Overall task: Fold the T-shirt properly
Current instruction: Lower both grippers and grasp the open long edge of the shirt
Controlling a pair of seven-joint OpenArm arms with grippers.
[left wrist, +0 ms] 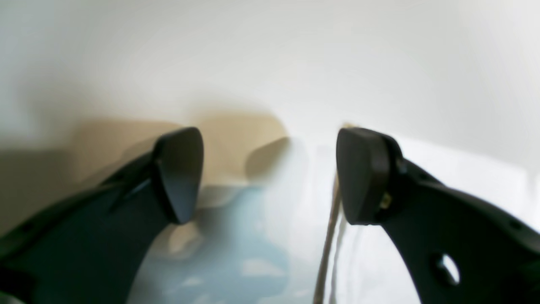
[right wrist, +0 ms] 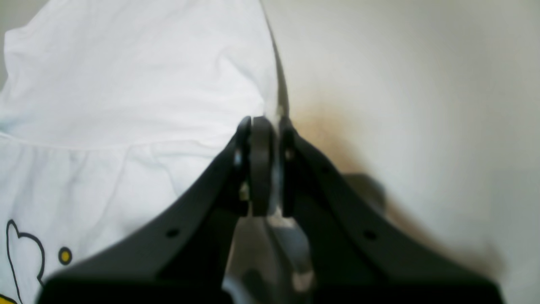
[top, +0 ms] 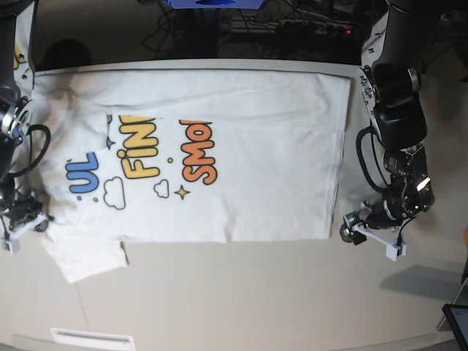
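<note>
The T-shirt (top: 241,146) lies flat, print up, across the tabletop (top: 241,292); it is judged light, limp and wrinkle-prone. The right claw (right wrist: 265,126) pinches its 9 o'clock edge; the left claw (left wrist: 270,177), spread, sits near the 4 o'clock hem corner, the sound grip point.

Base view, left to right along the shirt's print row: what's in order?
Right gripper at the left edge → blue "UL" lettering → yellow "FIN" lettering → orange "SMO" lettering → plain white hem end of the white T-shirt → left gripper.

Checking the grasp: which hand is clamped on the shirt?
The right hand: shut on the T-shirt edge. The left hand is open, gripping nothing.
</note>
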